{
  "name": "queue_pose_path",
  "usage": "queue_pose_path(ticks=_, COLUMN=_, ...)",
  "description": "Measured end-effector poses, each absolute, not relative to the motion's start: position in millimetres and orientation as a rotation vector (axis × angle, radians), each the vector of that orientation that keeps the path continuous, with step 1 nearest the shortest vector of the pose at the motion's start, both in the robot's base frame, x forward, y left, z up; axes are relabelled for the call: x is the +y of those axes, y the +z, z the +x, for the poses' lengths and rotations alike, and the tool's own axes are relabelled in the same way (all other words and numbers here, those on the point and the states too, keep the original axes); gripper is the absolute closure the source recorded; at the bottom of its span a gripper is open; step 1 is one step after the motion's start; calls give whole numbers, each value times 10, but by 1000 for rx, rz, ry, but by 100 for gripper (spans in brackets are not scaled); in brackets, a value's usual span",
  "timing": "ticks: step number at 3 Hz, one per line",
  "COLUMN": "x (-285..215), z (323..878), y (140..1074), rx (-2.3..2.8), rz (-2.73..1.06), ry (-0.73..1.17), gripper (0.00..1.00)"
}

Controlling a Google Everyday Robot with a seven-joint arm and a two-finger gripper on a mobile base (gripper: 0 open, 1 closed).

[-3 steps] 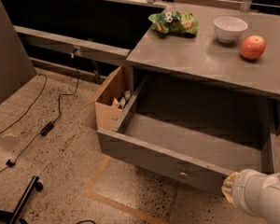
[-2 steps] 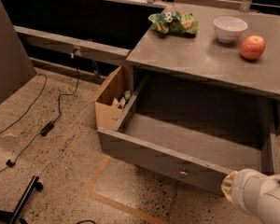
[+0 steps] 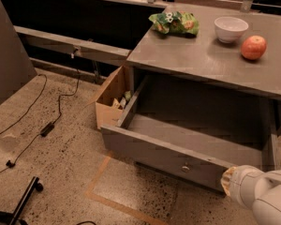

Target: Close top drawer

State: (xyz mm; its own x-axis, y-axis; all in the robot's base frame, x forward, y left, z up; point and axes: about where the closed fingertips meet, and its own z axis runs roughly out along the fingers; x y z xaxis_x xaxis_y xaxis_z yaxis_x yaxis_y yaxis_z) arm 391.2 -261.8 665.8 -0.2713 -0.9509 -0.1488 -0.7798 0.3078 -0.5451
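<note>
The top drawer [image 3: 150, 150] is a wide, deep grey drawer pulled far out from under the grey table top [image 3: 201, 62]. Its inside is bare. A small round metal knob [image 3: 185, 168] sits at the centre of its front panel. My gripper [image 3: 229, 181] is at the lower right on the end of the white arm. It is right by the right end of the drawer's front panel, to the right of the knob. The other drawers are out of view.
On the table top are a green snack bag [image 3: 174, 23], a white bowl [image 3: 231, 28] and a red apple [image 3: 253, 47]. An open cardboard box [image 3: 110, 102] stands on the floor against the drawer's left side. Cables [image 3: 47, 128] and a black stand leg [image 3: 19, 204] lie at left.
The white arm has edged slightly up and left toward the drawer's front panel. The drawer is slightly further in than before.
</note>
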Motion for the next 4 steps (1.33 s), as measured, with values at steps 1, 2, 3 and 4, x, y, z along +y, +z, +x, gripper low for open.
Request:
queue_pose_path(ticks=1, x=-2694, z=4085, y=6587, rx=2137, rz=-1526, ry=-535, gripper=100)
queue_pose_path(ticks=2, x=-2760, z=4323, y=6528, rx=2130, rz=-1521, ry=-565, gripper=100)
queue_pose_path(ticks=3, x=-2797, z=4579, y=6469, rx=2114, rz=-1520, ry=-588, gripper=100)
queue_pose_path(ticks=4, x=-2806, z=4855, y=6373, rx=2090, rz=-1535, ry=-606, gripper=100)
